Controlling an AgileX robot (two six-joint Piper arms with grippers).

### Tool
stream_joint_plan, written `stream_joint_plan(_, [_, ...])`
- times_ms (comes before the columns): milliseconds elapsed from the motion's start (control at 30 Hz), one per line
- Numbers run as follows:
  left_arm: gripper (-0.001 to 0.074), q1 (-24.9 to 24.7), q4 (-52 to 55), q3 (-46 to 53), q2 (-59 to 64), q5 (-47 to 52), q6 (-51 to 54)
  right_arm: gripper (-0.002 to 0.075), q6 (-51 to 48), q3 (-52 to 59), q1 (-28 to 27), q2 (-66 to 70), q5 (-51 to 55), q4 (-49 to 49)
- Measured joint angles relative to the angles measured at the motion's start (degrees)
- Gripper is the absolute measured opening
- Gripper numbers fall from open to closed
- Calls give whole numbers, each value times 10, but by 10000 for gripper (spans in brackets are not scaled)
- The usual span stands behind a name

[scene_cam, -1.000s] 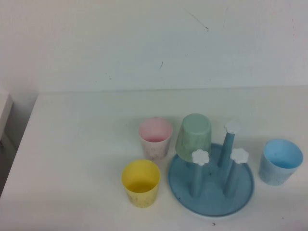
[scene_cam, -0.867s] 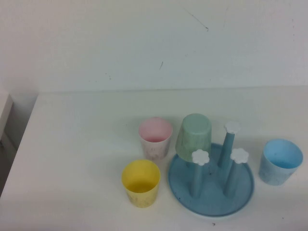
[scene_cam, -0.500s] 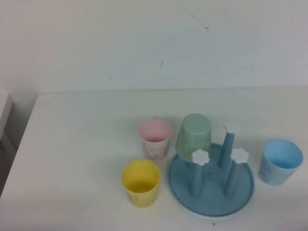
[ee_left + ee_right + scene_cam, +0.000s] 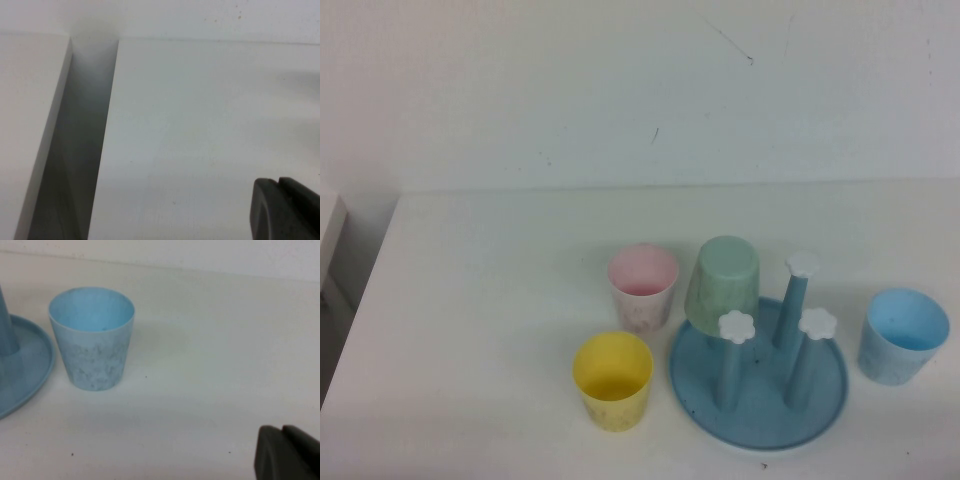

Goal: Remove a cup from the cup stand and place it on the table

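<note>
The pale mint-green cup [image 4: 723,281] hangs upside down on the far left peg of the blue cup stand [image 4: 758,368], which stands on the white table [image 4: 500,300]. The stand's other three pegs show their white flower caps [image 4: 736,326] and are bare. Neither gripper shows in the high view. My left gripper [image 4: 278,184] is shut and empty over bare table near its left edge. My right gripper [image 4: 281,431] is shut and empty, well above the table to the right of the light blue cup [image 4: 93,337], apart from it.
A pink cup [image 4: 643,286] and a yellow cup [image 4: 612,379] stand upright left of the stand. The light blue cup [image 4: 901,335] stands right of it. The stand's rim [image 4: 30,370] shows beside the blue cup. A gap [image 4: 75,150] runs along the table's left edge.
</note>
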Motion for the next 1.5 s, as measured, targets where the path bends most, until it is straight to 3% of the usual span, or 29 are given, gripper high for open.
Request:
stream_joint_plan(433, [-2, 0, 0, 1, 0, -21, 0, -3, 0, 2, 0, 0, -14, -1])
stream_joint_plan(600, [-2, 0, 0, 3, 0, -128, 0, -3, 0, 3, 0, 0, -78, -3])
stream_joint_plan(933, [-2, 0, 0, 3, 0, -342, 1, -3, 0, 3, 0, 0, -325, -4])
stream_joint_plan(1100, [-3, 0, 2, 3, 0, -361, 3, -3, 0, 3, 0, 0, -383, -5])
stream_joint_plan(1500, [-3, 0, 2, 3, 0, -347, 4, -3, 0, 3, 0, 0, -411, 33])
